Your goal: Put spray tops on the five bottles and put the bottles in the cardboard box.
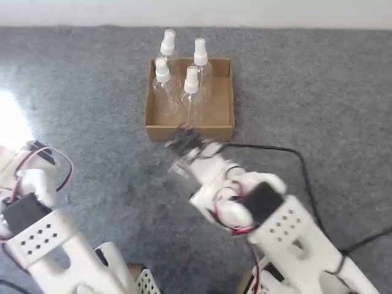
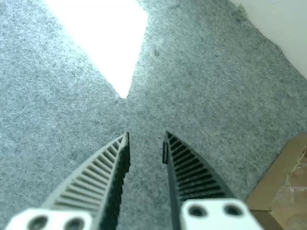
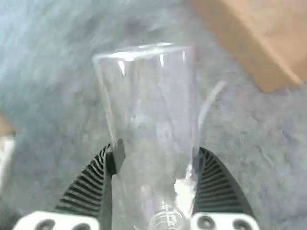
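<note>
Right arm comes in from the near right of the high view. It is stretched low and angled toward the cardboard box, with its wrist just short of the box's near wall. Right tool is clamped on a clear bottle, one finger on each side of the body. The base points away from the wrist and the threaded neck sits back between the finger roots. The neck looks bare (no spray top on it that I can make out). The bottle lies along the tool's axis, in front of the box's near wall and outside the box.

Left arm sits at the near left corner, folded back, well apart from the box. Left tool points down at the grey tabletop, fingers parted a little, nothing between them. A corner of the box lies off to one side of it.

Four capped bottles with white spray tops stand upright, two by two. The front pair is clearly inside the box. The rear pair's tops rise past the far wall in the high view, so I can't confirm their bases are inside.

Bright light patch on the tabletop by the left arm. Black cable runs over the tabletop beside the right arm.
</note>
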Available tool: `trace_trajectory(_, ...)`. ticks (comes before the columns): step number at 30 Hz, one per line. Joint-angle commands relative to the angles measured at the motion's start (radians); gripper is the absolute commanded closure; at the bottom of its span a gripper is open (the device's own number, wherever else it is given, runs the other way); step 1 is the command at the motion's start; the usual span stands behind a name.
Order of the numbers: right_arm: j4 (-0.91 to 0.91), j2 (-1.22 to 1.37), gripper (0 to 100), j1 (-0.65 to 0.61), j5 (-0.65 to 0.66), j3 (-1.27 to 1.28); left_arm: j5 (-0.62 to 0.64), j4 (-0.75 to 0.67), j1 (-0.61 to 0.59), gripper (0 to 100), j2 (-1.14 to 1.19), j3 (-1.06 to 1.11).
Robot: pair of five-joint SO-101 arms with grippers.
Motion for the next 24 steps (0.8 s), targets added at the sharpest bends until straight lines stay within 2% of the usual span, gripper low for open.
trace_trajectory(1, 0.002, -0.104, 91.7, 0.093, -0.181, -0.011, 0.011, -0.026, -0.003, 89, -0.018, -0.005)
trace_trajectory(7, 0.002, -0.107, 91.7, 0.104, -0.35, -0.008, 0.011, -0.032, -0.002, 89, -0.025, 0.008)
trace_trajectory(13, 0.004, -0.116, 91.7, 0.105, -0.667, -0.005, 0.011, -0.032, -0.002, 89, -0.025, 0.01)
trace_trajectory(15, 0.004, -0.116, 91.7, 0.142, -0.74, -0.005, 0.011, -0.032, -0.002, 89, -0.025, 0.012)
trace_trajectory(24, -0.102, -0.105, 91.7, 0.437, -0.776, 0.075, 0.011, -0.046, -0.002, 89, -0.025, 0.016)
